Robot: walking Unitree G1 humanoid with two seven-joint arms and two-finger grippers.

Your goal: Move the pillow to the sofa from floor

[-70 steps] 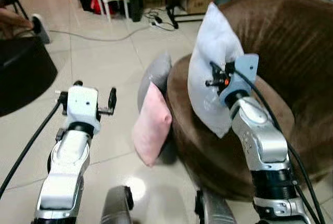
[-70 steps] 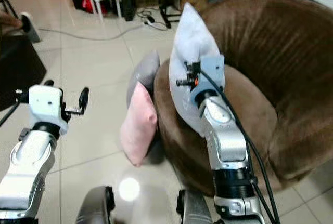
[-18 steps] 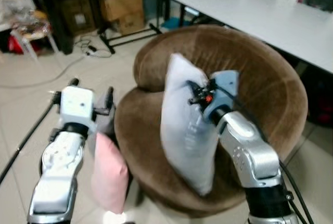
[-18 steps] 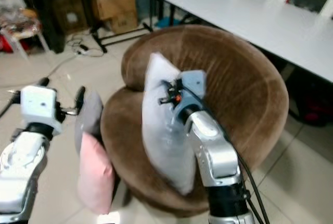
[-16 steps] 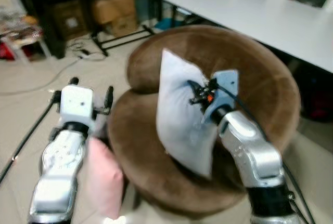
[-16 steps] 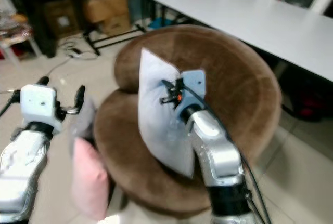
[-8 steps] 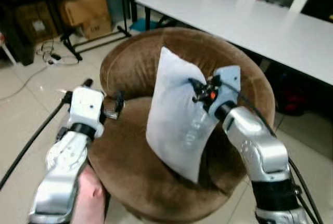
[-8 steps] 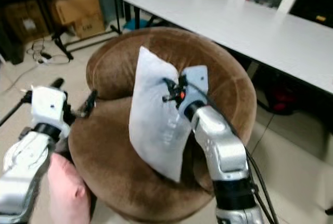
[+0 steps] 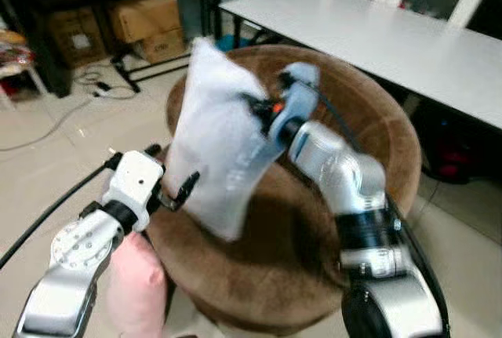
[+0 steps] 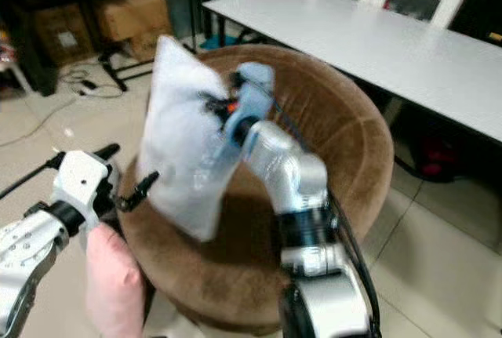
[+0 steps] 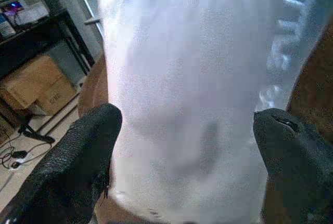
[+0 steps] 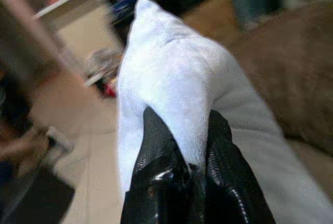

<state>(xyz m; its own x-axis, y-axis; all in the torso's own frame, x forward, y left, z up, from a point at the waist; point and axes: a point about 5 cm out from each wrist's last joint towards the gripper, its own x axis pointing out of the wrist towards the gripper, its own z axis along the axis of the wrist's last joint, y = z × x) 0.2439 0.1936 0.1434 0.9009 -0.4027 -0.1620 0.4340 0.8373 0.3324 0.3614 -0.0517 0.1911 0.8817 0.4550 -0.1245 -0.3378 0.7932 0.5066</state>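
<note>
The white pillow (image 9: pixel 213 138) hangs tilted above the left side of the round brown sofa chair (image 9: pixel 314 228). My right gripper (image 9: pixel 254 109) is shut on the pillow's upper edge; in the right wrist view its black fingers (image 12: pixel 156 182) pinch the fabric of the pillow (image 12: pixel 171 89). My left gripper (image 9: pixel 176 189) is open at the pillow's lower left side. In the left wrist view its two fingertips (image 11: pixel 78 161) stand wide apart, with the pillow (image 11: pixel 192 78) filling the gap between them.
A pink pillow (image 9: pixel 135 291) leans on the floor against the sofa's left side, under my left arm. A long white table (image 9: pixel 392 36) stands behind the sofa. Cardboard boxes (image 9: pixel 149 18) and floor cables (image 9: pixel 86 91) lie at the back left.
The right arm has swung the pillow left and higher over the sofa's left side. The left gripper has come up to the pillow's lower edge. The camera has also shifted.
</note>
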